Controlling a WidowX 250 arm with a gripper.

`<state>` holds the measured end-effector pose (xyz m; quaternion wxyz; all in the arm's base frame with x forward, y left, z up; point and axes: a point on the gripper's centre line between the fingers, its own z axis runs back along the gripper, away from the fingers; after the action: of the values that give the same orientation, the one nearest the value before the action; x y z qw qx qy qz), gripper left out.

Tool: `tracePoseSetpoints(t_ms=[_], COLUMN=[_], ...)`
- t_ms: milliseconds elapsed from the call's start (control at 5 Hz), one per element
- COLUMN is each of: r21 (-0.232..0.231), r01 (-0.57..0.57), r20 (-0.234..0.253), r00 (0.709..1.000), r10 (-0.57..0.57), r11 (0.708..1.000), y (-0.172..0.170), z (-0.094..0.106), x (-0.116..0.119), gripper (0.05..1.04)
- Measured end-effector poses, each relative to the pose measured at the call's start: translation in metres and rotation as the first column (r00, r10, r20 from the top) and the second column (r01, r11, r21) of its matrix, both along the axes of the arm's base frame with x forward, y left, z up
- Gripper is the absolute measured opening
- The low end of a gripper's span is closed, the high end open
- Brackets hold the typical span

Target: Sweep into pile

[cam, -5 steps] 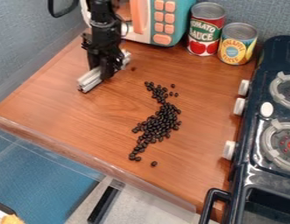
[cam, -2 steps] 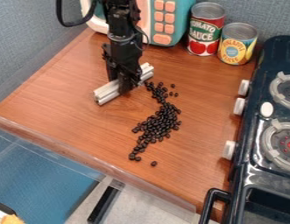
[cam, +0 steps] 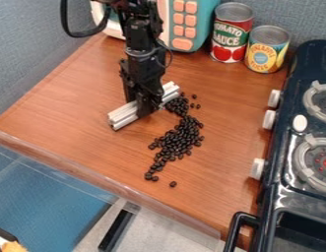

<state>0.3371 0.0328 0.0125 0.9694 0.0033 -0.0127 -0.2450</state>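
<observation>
Camera view: small dark beans (cam: pixel 181 135) lie in a crooked trail near the middle of the desk (cam: pixel 66 103), thickest partway along, with a few strays at its upper end and one bean apart beyond its lower end. The upper beans crowd against one end of a pale ridged bar (cam: pixel 122 115), which rests slantwise to their left. The black pincer (cam: pixel 144 110) points down and is clamped on the bar around its middle. Behind, at the desk's far side, stand a red-and-green can (cam: pixel 231 34) and, just beside it, a yellow-and-blue can (cam: pixel 266 51); left of both is a teal toy microwave (cam: pixel 201 24) with orange buttons. A dark toy stove (cam: pixel 290 194) with white knobs borders the right side.
</observation>
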Motion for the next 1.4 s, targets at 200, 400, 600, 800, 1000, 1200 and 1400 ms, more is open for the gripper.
tracePoseSetpoints(t_ms=[200, 400, 600, 800, 1000, 1200, 1400], r21=[-0.008, -0.024, -0.032, -0.034, -0.039, -0.055, -0.092], r01=[0.003, 0.026, 0.046, 0.051, 0.062, 0.054, -0.001], r20=[-0.005, -0.013, -0.025, -0.024, -0.020, -0.019, 0.031], r00=[1.000, 1.000, 0.999, 0.998, 0.998, 0.998, 0.999], r10=[-0.004, -0.026, -0.047, -0.052, -0.063, -0.055, 0.004], r11=[1.000, 0.999, 0.998, 0.998, 0.997, 0.997, 0.996], y=[-0.006, -0.021, -0.033, -0.041, -0.047, -0.050, -0.036], z=[0.000, 0.001, 0.002, 0.000, 0.000, 0.000, 0.021], x=[-0.005, -0.012, -0.020, -0.026, -0.034, -0.040, -0.035], gripper=[0.375, 0.375, 0.375, 0.375, 0.375, 0.375, 0.375])
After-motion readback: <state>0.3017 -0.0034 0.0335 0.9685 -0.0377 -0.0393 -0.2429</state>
